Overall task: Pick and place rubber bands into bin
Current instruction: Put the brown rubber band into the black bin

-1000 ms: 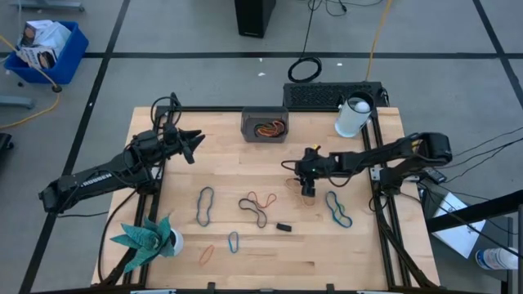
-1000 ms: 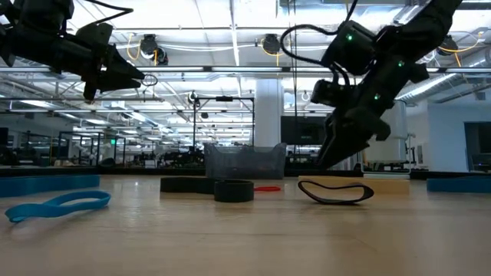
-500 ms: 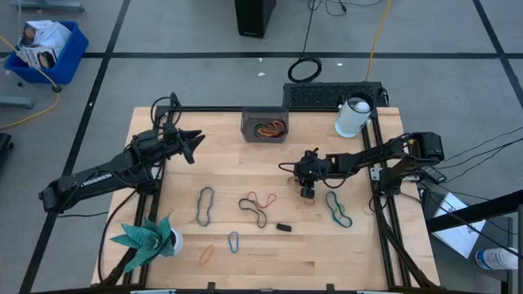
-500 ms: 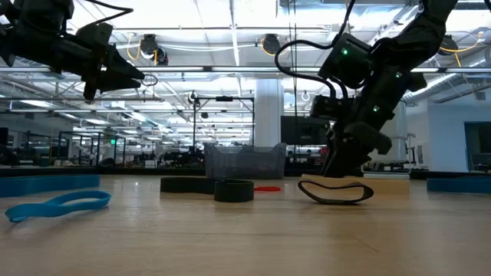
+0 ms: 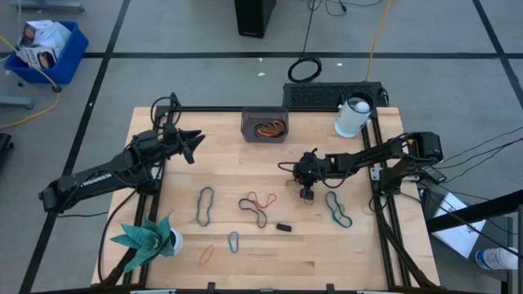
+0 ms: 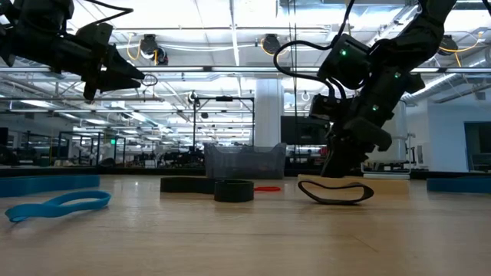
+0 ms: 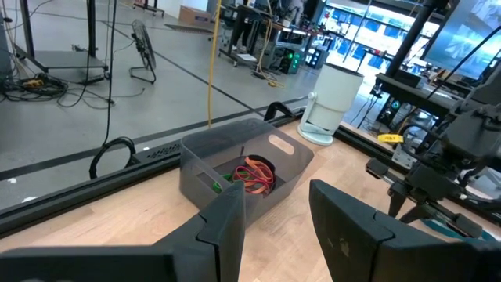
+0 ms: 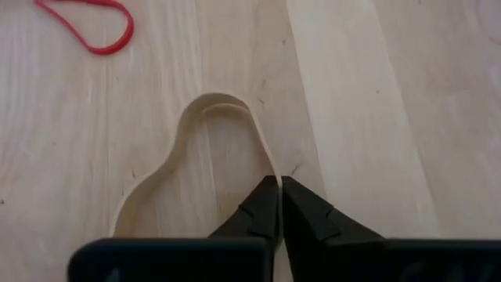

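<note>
Right wrist view: right gripper has gone from part open to fingers pinched together on the rim of a tan rubber band lying flat on the wood, with a red band at upper left of that frame. High view puts the right gripper at centre-right of the table, lower than a second ago, and the tan band is too faint there to pick out. Bin sits at the top-centre edge with bands inside. Left gripper hovers in the upper left, unchanged, fingers part open, holding nothing. Loose bands lie centre and lower left: teal, black, and another teal right of the gripper. Bare wood between gripper and bin. Low view: black band in the foreground, gripper tips visible behind it.
</note>
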`<action>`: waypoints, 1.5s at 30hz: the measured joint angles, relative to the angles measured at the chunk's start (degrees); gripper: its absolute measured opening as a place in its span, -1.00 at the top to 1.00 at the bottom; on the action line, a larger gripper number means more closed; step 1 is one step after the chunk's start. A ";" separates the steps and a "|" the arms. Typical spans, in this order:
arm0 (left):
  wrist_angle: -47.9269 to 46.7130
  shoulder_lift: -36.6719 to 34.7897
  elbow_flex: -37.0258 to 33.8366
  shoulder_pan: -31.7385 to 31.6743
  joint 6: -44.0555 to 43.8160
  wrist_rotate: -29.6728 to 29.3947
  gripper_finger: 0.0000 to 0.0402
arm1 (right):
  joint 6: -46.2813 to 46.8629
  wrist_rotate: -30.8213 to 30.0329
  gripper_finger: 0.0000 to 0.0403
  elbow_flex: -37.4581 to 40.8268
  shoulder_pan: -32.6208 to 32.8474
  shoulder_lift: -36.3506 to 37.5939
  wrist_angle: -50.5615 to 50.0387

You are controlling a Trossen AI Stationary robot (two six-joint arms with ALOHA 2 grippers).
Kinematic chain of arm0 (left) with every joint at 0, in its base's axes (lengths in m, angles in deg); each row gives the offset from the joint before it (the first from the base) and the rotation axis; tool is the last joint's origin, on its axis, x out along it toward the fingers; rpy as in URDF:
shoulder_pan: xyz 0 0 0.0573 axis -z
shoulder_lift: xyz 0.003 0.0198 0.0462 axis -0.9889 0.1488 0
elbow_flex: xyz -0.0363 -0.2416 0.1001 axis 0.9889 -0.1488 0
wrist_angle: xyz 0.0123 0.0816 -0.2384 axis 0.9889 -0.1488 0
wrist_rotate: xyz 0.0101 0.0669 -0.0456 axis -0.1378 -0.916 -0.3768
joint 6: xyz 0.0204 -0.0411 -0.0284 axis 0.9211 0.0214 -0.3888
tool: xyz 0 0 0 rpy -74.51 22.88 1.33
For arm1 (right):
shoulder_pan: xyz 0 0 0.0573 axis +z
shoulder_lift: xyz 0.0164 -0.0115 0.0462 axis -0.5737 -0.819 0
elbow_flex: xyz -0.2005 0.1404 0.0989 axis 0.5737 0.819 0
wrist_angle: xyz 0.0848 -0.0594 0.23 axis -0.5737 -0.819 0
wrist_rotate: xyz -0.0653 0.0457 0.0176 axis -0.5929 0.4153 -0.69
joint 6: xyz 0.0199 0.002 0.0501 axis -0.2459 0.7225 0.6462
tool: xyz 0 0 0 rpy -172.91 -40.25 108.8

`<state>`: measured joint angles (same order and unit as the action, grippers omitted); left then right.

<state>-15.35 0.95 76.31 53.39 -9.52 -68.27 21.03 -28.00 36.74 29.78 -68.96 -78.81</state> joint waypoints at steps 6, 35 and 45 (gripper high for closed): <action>0.00 0.00 0.00 0.00 -0.03 0.00 0.26 | 0.82 -0.42 0.98 0.17 -0.06 1.76 0.99; 0.02 0.00 0.00 0.00 -0.20 0.00 0.25 | -11.20 -15.35 1.00 -4.20 -8.89 35.26 13.62; 0.03 0.00 0.02 0.00 -0.16 0.00 0.25 | -17.96 -13.29 1.00 -20.70 -12.07 24.66 9.26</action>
<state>-15.32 0.95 76.32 53.39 -9.67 -68.27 3.07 -41.29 16.04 17.71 -44.30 -69.55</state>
